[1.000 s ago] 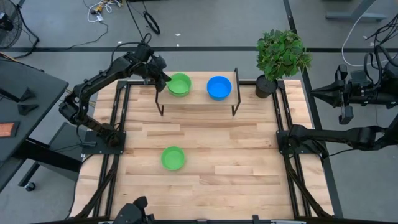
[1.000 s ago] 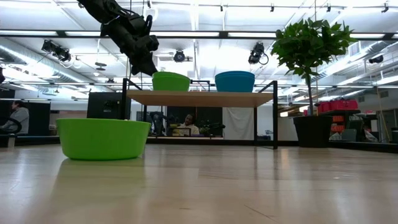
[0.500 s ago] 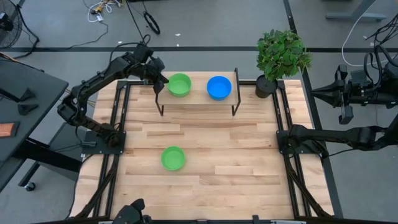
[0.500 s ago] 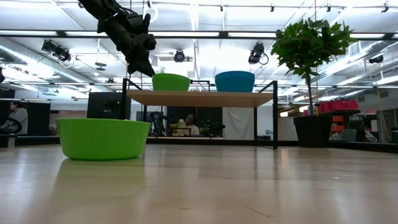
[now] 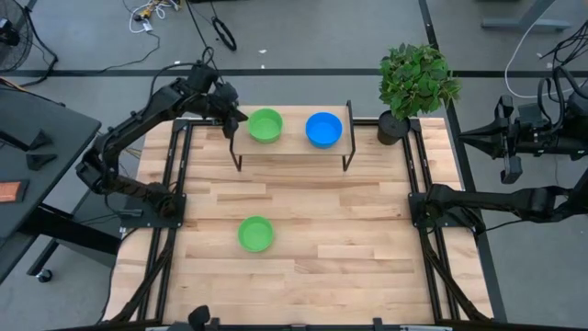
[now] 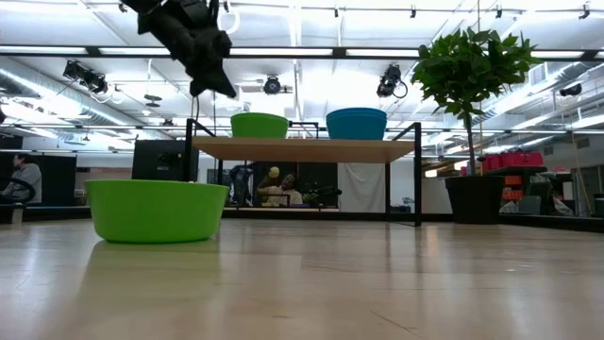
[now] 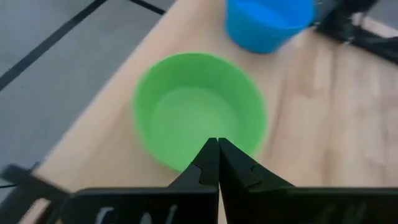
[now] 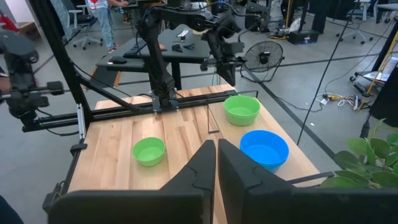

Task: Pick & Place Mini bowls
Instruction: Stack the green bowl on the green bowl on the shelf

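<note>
The left gripper (image 5: 237, 118), fingers pressed together and empty, hangs just beside the small round green plastic bowl (image 5: 265, 125) on the raised wooden shelf (image 5: 292, 150). To fetch the other green plastic bowl (image 5: 255, 233) on the table well, it should rise clear of the shelf and spread its fingers before going down. The right gripper (image 8: 216, 149), also closed on nothing, waits at the table's right side.

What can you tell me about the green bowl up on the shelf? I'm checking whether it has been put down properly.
The green bowl is small, round, shallow and looks like plastic, bright green all over, and empty. It sits upright on the left part of the raised wooden shelf, apart from the blue bowl beside it. Nothing grips it: the left gripper hangs just off its left side, above rim height, fingers shut and empty.
</note>
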You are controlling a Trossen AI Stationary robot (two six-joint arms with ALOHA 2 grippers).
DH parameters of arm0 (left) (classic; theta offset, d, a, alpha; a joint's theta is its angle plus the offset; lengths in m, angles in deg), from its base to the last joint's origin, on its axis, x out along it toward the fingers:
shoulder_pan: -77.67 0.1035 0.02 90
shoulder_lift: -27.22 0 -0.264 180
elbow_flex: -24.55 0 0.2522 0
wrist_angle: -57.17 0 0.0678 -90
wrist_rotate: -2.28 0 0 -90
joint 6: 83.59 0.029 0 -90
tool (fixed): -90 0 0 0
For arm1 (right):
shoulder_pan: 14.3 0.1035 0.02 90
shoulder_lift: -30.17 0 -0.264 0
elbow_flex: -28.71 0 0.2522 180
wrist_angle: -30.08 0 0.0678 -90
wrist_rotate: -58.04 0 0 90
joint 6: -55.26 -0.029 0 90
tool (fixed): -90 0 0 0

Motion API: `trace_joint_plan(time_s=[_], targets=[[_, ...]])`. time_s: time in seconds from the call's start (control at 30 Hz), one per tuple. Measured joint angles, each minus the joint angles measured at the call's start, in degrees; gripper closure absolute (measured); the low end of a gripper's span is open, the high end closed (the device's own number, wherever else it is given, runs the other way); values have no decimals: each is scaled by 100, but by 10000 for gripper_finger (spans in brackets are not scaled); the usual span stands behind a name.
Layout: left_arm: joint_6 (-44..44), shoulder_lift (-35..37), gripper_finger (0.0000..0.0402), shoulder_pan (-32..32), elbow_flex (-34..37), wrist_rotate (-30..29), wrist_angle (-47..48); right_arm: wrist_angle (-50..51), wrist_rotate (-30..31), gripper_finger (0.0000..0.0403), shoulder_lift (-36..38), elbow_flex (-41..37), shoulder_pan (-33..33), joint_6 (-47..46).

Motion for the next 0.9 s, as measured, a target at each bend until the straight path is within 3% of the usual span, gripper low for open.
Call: trace_joint_plan(time_s=[0.67,0.9], targets=[[-2128,231,401,-2476,-4,-242,631,-1,0,380,-2,0,1,0],[-3377,171,400,-3546,-3,-1171,1033,-1,-1,380,-2,0,0,0]])
